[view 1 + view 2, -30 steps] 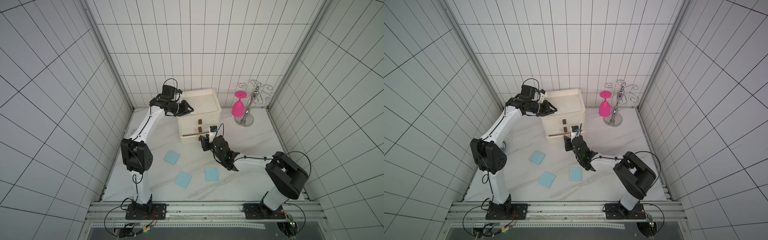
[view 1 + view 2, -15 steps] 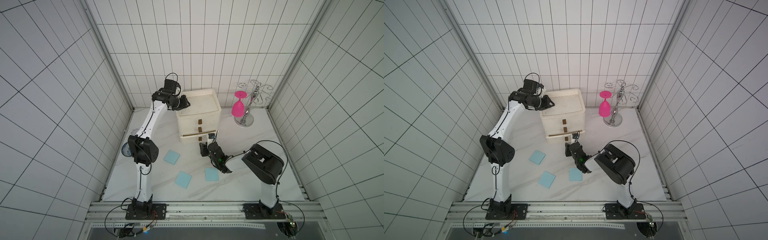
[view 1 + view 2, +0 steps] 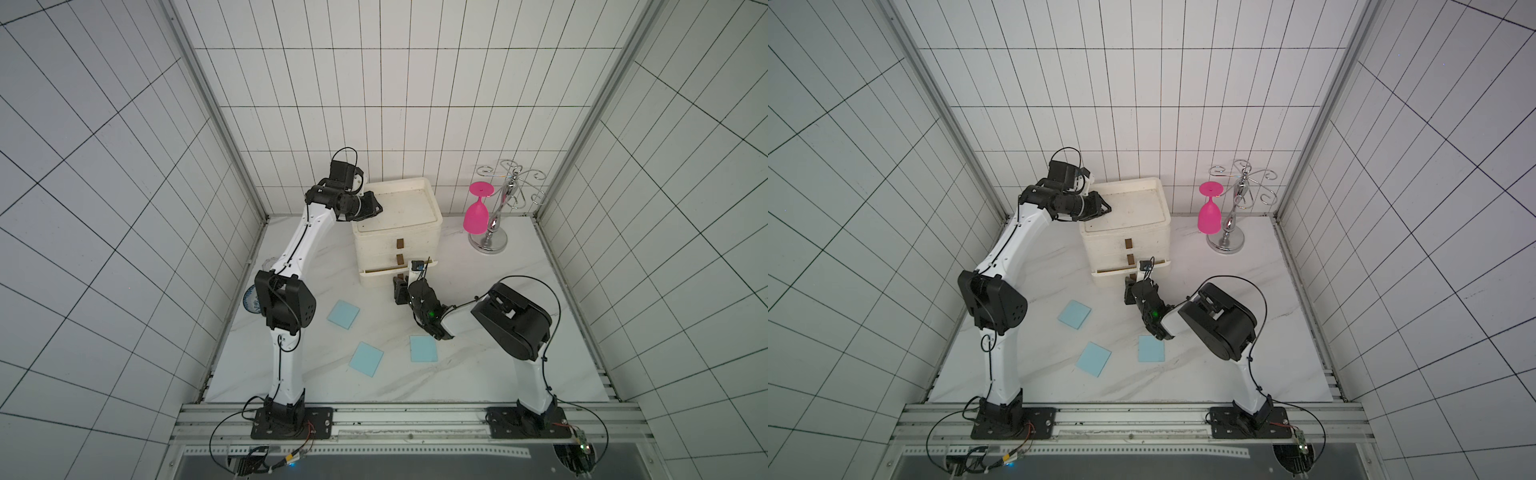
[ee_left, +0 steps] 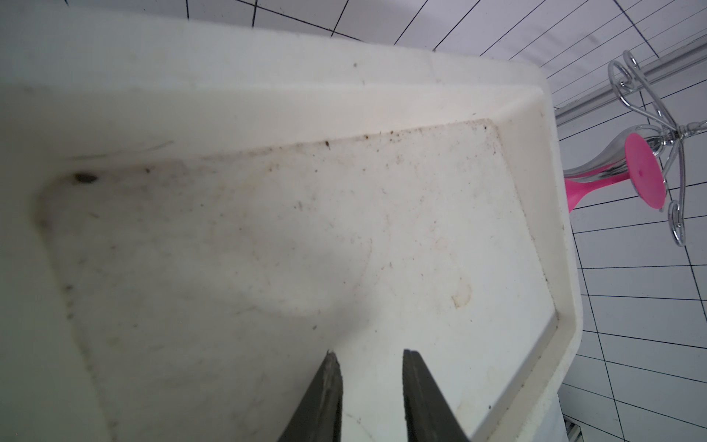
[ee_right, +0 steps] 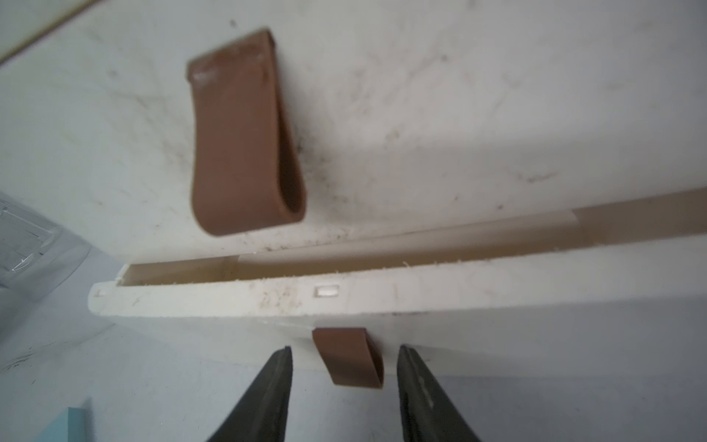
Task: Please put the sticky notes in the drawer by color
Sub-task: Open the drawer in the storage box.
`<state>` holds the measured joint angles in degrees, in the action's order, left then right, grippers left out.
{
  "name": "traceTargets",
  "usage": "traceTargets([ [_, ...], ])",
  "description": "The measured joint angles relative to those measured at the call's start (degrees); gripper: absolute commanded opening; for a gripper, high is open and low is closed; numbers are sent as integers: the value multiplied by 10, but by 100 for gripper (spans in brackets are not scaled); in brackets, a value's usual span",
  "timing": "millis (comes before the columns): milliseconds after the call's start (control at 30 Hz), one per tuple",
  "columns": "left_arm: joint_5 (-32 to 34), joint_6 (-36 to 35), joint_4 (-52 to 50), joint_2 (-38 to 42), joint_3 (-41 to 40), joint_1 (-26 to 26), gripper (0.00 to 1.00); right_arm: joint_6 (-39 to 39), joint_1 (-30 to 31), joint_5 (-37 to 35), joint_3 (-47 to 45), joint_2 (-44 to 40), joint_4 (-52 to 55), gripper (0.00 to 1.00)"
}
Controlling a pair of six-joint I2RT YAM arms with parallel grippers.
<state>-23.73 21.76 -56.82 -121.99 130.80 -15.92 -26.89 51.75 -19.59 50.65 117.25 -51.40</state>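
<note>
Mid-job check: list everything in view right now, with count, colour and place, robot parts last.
sticky notes: three, light blue, flat on the table, in front of the drawer chest
drawer chest: one, off-white, at the back; bottom drawer pulled out a little
handles: three, brown, one on each drawer front
wine glass: one, pink, hanging upside down on the rack
rack: one, chrome, back right corner
round object: one, blue-patterned, mostly hidden behind the left arm
table: one, white marbled
left gripper: one, fingers apart, empty, over the chest's top
right gripper: one, fingers apart on either side of the bottom handle
</note>
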Motion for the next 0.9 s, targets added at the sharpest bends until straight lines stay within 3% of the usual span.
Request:
traceTargets([
  [367,-18,0,5,7,-13,0,31,1,-7,-8,12,15,6,1],
  [600,-28,0,5,8,-16,0,31,1,-7,-5,6,5,3,0],
  [900,-36,1,8,9,-19,2,31,-25,36,-3,-113,-106,26,0],
])
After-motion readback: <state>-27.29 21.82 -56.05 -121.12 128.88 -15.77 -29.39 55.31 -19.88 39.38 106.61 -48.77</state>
